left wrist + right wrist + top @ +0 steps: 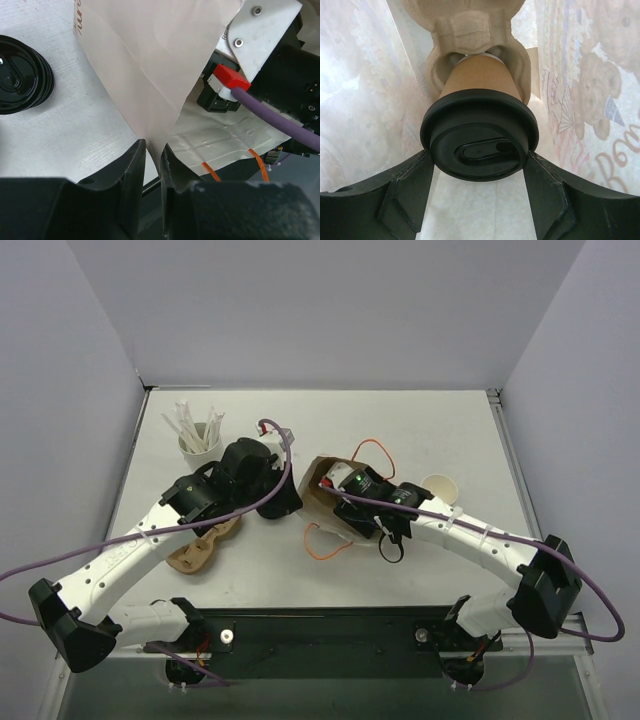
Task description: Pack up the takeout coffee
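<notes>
A white cup of stirrers point(198, 445) is noted at the far left of the table point(420, 430), with 1 pulp carrier point(205, 545) lying nearer, beside the left arm. A stack of black lids point(22, 75) is seen left of the paper bag point(150, 55). The left claw point(153, 150) is found narrow, its 2 fingers slightly apart with the bag's folded edge in the gap; contact cannot be told. Inside the bag, the takeout coffee point(479, 120) is held at its lid rim by the right claw point(477, 165), its base seated in a pulp tray point(465, 25). An empty white cup point(440, 487) is recorded just right of the bag.
</notes>
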Robot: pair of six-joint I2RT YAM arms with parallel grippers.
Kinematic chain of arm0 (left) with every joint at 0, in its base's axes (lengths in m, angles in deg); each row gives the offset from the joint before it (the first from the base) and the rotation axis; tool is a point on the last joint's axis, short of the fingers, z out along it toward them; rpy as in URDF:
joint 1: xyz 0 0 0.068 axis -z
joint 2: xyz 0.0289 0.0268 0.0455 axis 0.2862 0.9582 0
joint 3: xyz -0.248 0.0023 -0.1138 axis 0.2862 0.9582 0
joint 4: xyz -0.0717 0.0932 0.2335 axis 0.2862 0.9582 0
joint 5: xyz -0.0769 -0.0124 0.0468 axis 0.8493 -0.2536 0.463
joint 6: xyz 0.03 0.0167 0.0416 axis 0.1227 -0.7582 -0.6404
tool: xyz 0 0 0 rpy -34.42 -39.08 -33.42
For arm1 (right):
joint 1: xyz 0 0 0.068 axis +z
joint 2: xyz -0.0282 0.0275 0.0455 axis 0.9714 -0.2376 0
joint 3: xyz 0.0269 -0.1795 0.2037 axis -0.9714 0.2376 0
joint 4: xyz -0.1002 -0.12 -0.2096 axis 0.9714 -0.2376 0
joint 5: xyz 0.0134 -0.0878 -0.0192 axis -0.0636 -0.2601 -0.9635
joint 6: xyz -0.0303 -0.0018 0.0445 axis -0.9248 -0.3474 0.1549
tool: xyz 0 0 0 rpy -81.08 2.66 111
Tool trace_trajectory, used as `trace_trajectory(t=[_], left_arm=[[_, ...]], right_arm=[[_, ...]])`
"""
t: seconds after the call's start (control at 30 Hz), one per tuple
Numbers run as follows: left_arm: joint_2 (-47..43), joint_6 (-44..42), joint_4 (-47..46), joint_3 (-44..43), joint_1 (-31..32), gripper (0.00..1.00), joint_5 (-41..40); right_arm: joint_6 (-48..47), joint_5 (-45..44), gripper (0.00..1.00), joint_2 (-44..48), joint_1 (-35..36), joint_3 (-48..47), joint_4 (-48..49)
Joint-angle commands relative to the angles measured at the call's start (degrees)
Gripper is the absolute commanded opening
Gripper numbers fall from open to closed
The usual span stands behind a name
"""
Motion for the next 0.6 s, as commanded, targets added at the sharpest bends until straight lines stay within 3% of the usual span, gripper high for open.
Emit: trace_trajectory(t=[0.0,0.57], left_arm=[[0.33,-0.26,0.06,-3.11,-0.46,0.29,1.14],[2.43,-2.81,-0.38,-6.44,-0.98,0.48,-1.67]], right_arm=[[0.52,0.48,0.64,-1.04,-0.98,-3.49,-2.15],[0.52,3.55,0.71,-4.03,-4.49,-8.85,-3.82]])
